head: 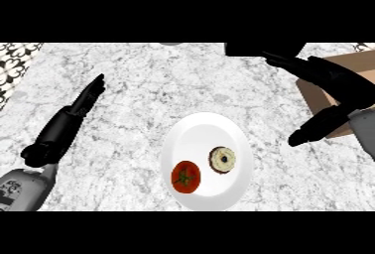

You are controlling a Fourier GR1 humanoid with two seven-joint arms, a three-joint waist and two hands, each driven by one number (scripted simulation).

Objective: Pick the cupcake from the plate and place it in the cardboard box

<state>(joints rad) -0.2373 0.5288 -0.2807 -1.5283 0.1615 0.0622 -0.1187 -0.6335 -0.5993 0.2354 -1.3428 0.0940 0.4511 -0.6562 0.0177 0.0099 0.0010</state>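
A white-and-grey marbled stone counter (147,99) is shown, with patterned black-and-white tiling (16,59) at its upper left.

A round white plate (209,131) bears a small dark-rimmed, cream-topped cupcake (222,159) beside a red tomato (186,177). The black right hand (326,74) is spread wide, holding nothing, over the brown cardboard box (322,101) at the right edge. The black left hand (70,119) is rested at the left, fingers straight.

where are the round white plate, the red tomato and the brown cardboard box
round white plate (209,126): head view, bare upper part of the plate
red tomato (186,177): head view, middle of its top
brown cardboard box (321,97): head view, visible side wall
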